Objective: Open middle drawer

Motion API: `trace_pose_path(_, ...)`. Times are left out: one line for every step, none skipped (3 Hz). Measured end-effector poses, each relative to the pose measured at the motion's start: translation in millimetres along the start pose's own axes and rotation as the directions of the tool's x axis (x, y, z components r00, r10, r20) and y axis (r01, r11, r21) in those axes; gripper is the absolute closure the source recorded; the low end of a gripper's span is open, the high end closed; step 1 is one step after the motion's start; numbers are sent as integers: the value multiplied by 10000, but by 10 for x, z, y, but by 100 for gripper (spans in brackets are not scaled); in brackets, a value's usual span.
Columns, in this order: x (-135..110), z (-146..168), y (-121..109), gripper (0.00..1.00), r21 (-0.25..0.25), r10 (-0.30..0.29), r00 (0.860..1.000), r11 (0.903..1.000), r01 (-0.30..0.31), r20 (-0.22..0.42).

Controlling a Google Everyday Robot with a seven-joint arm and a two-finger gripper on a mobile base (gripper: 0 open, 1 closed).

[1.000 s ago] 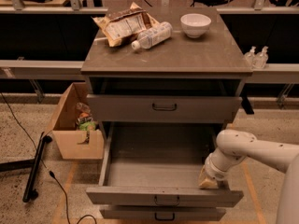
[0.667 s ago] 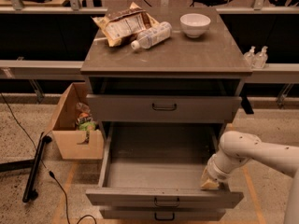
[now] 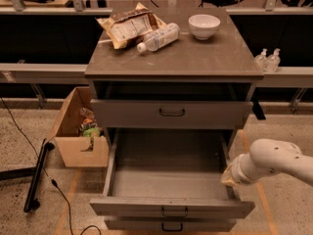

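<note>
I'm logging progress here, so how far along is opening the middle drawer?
Done: the middle drawer stands pulled far out, its inside showing, well ahead of the top drawer. In hand: the gripper is by the drawer's right wall, not at the handle. Left: probably just moving the arm clear.

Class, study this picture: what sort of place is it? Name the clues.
Probably a robot test lab or workshop: a drawer cabinet on a speckled floor with orange tape lines, loose cables, and an end effector at the right side of the open middle drawer.
</note>
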State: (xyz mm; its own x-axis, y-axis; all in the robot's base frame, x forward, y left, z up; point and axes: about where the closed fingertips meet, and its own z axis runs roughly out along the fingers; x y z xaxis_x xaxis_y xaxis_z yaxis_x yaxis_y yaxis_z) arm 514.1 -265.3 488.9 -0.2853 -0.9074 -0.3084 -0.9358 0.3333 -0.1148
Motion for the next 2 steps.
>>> trace_pose_path(126,-353,-283,84,1081,624,9965,9925,-562,-549)
trace_pose_path(164,-384,-307,61,1185,1070,9924,9880,-994,-603)
